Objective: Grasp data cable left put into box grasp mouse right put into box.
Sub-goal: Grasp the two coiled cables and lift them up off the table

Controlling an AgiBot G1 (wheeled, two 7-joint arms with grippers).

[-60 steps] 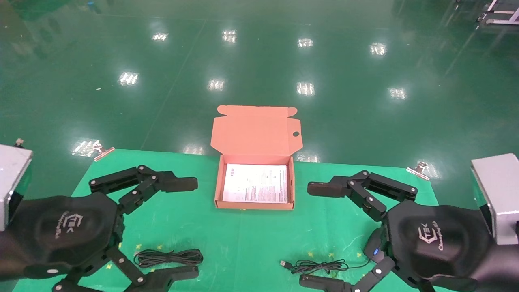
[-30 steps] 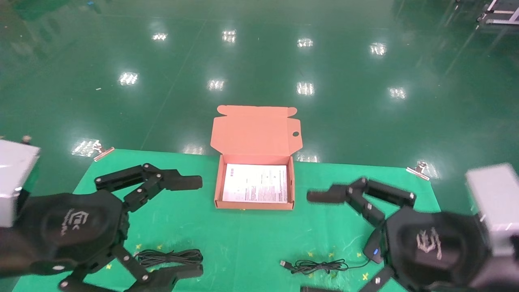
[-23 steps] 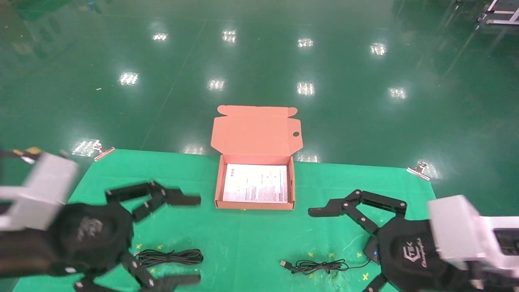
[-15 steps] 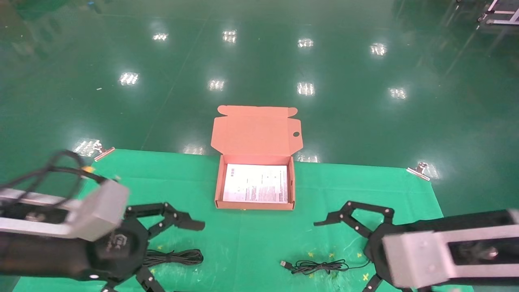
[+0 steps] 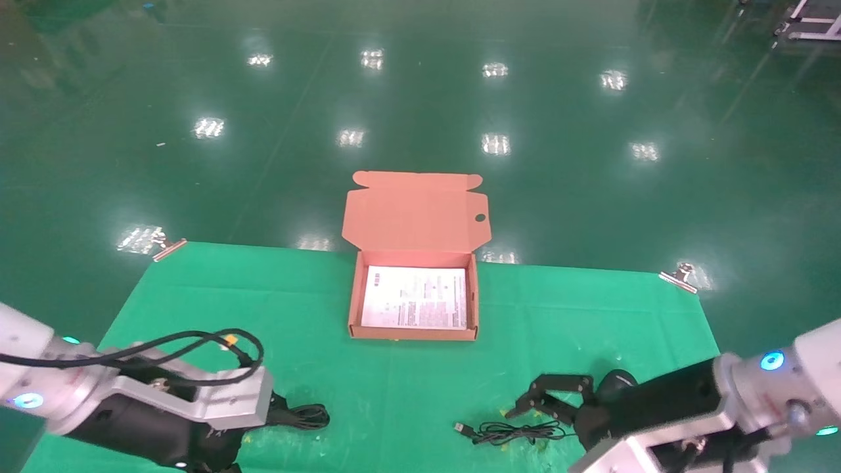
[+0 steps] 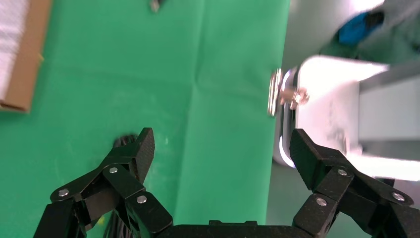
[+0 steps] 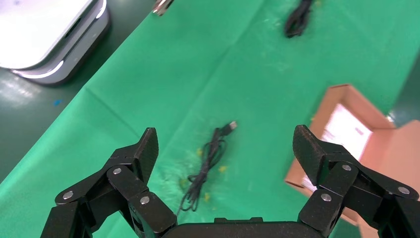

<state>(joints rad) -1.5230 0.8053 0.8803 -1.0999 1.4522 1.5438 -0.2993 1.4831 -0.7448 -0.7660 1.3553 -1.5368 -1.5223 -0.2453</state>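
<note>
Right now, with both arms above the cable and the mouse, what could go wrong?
1. The left gripper is open well above the data cable; its fingers may catch only some loops, and the bundle could unravel.
2. The mouse sits mostly hidden behind the open right gripper, so its fingers may close off-centre.
3. The cord lies loose on the mat; lifted, it could trail outside the box.

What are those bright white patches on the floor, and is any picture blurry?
Head view: the patches are ceiling lights reflected in the glossy floor. Left wrist view: a white machine glares and smears. Right wrist view: fairly sharp, the mouse cord reads clearly.
</note>
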